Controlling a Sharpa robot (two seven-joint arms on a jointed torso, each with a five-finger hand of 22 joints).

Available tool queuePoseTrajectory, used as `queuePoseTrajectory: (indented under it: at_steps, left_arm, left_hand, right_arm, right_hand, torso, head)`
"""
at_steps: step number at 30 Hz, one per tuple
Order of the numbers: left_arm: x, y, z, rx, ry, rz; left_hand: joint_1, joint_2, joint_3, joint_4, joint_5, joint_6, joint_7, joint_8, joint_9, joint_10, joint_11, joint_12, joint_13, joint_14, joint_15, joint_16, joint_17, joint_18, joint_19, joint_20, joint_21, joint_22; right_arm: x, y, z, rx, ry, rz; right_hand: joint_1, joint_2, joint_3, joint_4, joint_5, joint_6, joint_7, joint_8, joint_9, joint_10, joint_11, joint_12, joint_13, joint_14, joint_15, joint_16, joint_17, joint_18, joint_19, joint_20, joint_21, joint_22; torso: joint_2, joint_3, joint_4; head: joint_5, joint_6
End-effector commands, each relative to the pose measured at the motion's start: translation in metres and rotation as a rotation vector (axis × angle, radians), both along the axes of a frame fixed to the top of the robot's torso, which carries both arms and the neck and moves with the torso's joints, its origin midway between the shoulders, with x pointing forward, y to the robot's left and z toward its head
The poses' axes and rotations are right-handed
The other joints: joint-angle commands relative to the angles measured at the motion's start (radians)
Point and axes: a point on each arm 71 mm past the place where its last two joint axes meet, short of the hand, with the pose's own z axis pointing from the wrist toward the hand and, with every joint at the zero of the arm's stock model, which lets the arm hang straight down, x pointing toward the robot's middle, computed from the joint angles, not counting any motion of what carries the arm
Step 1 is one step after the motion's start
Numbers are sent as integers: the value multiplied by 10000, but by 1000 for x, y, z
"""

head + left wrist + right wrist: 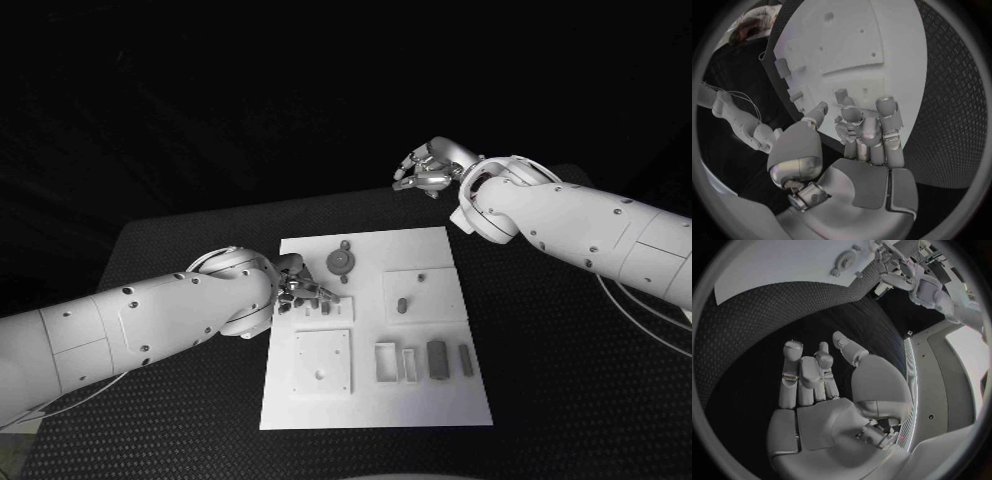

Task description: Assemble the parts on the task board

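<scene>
- Here, black textured table [562,380] under a flat white rectangular task board [368,330], with dark surroundings beyond the far edge.
- Small grey parts on the board: round disc piece [342,261] near the far edge, upright grey blocks [437,360] near the right front corner.
- Left silver hand [300,290] at the board's left edge, fingers curled down onto a small grey piece [841,96]; cannot tell whether gripped or merely touched.
- Right silver hand [428,168] raised beyond the table's far edge, well apart from the board, fingers loosely apart and holding nothing.
</scene>
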Motion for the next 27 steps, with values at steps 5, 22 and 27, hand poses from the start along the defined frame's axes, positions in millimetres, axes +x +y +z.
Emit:
queuePoseTrajectory:
  at_steps: [5,22,27]
  left_arm:
    - [12,14,19,-1149,260,719]
    - [64,93,73,352,-392,2149]
    - [73,94,71,936,-502,2198]
  left_hand:
    - [233,571,-353,-315,-11,-157,32,-146,106,-175,23,-10,35,-155,-6,1,-26,80,-153,-33,-130,162]
    - [596,1508,-1005,-1147,306,-1279,506,-1270,-509,-674,470,-272,-153,-538,412,-288,-266,99,-619,-79,-549,105]
    - [422,1423,-1063,-1059,234,-1677,674,-1603,-736,-844,630,-366,-232,-661,564,-429,-386,83,-757,3,-734,38]
  right_arm:
    - [0,-2,-1,50,14,40]
    - [2,-5,-2,49,21,-51]
    - [2,-5,-2,51,24,-39]
  right_hand:
    - [-90,-3,-37,44,-32,38,106,-42,13,-23,-13,-17,-8,-37,-40,-65,15,270,-34,-69,-39,177]
    - [-88,-5,-34,41,-32,10,111,-59,12,-23,-9,-16,-8,-36,-36,-65,18,269,-29,-72,-41,178]
    - [-90,-4,-34,43,-32,9,112,-61,13,-23,-8,-16,-8,-35,-35,-65,18,269,-28,-72,-41,178]
  torso:
    - [-11,-7,227]
    - [13,-36,256]
    - [14,-32,233]
  head:
    - [7,122]
    - [65,305]
    - [84,337]
